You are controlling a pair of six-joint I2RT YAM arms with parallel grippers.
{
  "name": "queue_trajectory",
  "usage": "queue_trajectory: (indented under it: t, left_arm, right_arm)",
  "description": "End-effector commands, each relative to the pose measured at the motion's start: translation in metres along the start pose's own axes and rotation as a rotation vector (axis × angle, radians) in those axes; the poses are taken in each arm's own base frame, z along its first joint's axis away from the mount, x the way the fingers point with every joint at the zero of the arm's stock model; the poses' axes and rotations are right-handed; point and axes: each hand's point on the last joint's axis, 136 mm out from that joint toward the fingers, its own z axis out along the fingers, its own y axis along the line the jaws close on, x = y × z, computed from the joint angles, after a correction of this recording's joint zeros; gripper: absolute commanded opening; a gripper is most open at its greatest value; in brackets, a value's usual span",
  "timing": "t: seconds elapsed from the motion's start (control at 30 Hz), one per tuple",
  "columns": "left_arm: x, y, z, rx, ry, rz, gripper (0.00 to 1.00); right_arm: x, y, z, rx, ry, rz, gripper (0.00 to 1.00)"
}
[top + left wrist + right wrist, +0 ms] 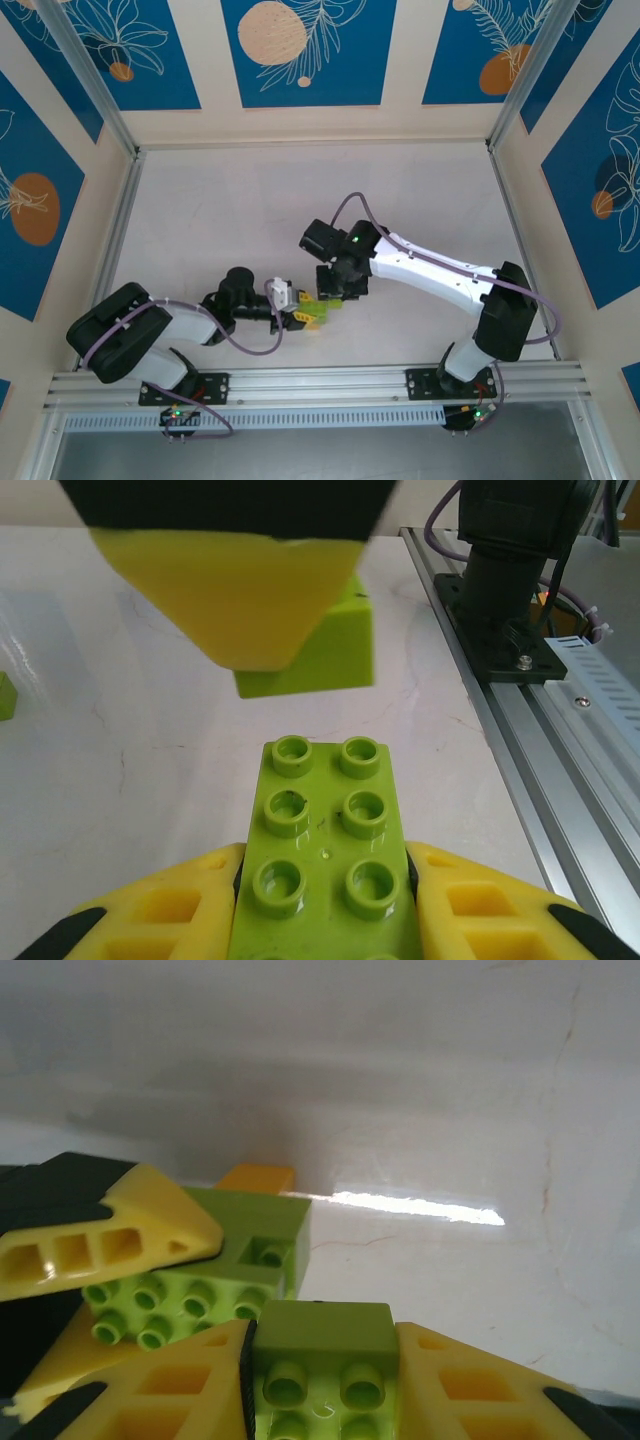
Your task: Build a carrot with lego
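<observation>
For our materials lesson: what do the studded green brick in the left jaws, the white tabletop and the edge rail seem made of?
Green brick: glossy moulded plastic, highlights glinting on its studs. Tabletop: perhaps laminate or stone-look board, smooth, faintly veined, reflecting light. Rail: likely aluminium, silvery, grooved, matte.

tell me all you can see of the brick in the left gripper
Glossy lime-green plastic brick, oblong, two studs wide; six studs show, its near end hidden. It lies studs up, clamped by its long sides between the left gripper's yellow fingers. Its far end faces a second green brick across a gap.
</observation>
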Motion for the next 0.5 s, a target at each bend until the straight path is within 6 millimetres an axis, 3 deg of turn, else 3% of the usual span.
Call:
queue_trajectory:
  t: [0.0,0.47]
  left_arm:
    - [0.006,0.003,0.002,-0.003,0.024,0.012,0.24]
    - [0.006,0.003,0.002,-0.006,0.023,0.014,0.23]
  right_arm:
    - [0.004,0.004,-0.010,0.004,0.011,0.060,0.35]
    - [0.002,0.012,0.002,0.020,-0.015,0.054,0.34]
